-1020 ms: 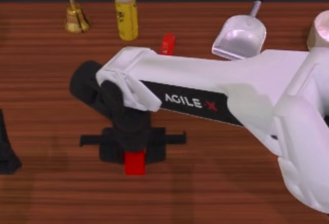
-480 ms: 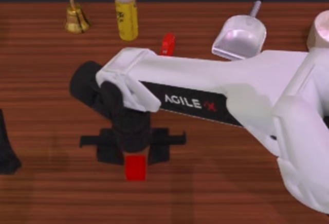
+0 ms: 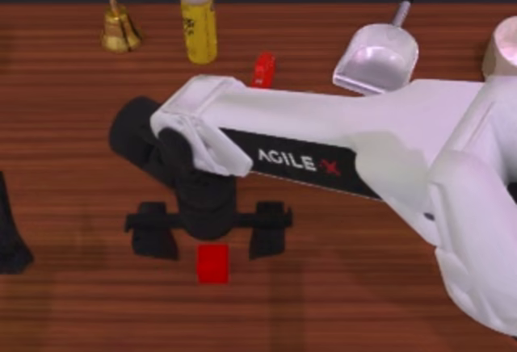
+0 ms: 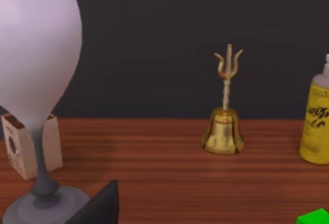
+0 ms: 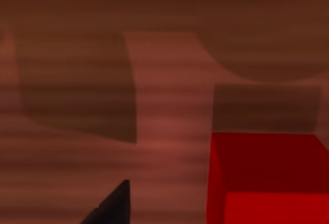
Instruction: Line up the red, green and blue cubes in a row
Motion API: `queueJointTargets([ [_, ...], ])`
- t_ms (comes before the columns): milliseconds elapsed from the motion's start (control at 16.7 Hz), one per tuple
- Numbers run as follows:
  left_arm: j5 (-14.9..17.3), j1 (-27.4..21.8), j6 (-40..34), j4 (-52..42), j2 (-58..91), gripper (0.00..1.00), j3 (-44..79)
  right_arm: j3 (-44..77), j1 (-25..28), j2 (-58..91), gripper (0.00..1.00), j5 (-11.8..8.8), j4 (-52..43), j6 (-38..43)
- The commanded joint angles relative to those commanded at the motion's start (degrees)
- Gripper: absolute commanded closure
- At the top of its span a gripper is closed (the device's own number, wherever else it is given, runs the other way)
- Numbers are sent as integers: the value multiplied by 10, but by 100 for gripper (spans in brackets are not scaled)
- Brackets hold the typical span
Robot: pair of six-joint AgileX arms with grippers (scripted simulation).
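The red cube (image 3: 212,263) rests on the wooden table near the front, just ahead of my right gripper (image 3: 212,237). That gripper is open, its two black fingers (image 3: 153,232) spread wide on either side and clear of the cube. In the right wrist view the red cube (image 5: 267,178) fills one corner beside a dark fingertip (image 5: 110,206). A corner of the green cube (image 4: 314,218) shows in the left wrist view. The blue cube is hidden. My left gripper (image 3: 8,239) is parked at the table's left edge.
Along the back stand a brass bell (image 3: 119,29), a yellow bottle (image 3: 199,21), a narrow red stapler-like object (image 3: 263,69) and a silver scoop (image 3: 378,57). The right arm's white link (image 3: 339,150) covers the table's middle. A white stemmed shape (image 4: 36,54) and a small box (image 4: 31,144) are near the left arm.
The right gripper's fingers have spread apart and let go of the red cube, which now lies free on the table. The left arm has not moved.
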Motion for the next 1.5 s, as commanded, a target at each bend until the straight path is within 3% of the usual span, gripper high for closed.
queueJointTargets([
  [360,0,0,0,0,0,0,0,10,0,-2,0,0,-10,0],
  [780,0,0,0,0,0,0,0,106,6,-28,0,0,-135,2],
  [1080,0,0,0,0,0,0,0,108,2,-27,0,0,-136,1],
  [1260,4,-4,11,-14,23,0,26,84,-8,-54,0,8,-121,-14],
  [1500,19,-19,49,-71,119,0,122,-7,-52,-163,0,34,-67,-67],
])
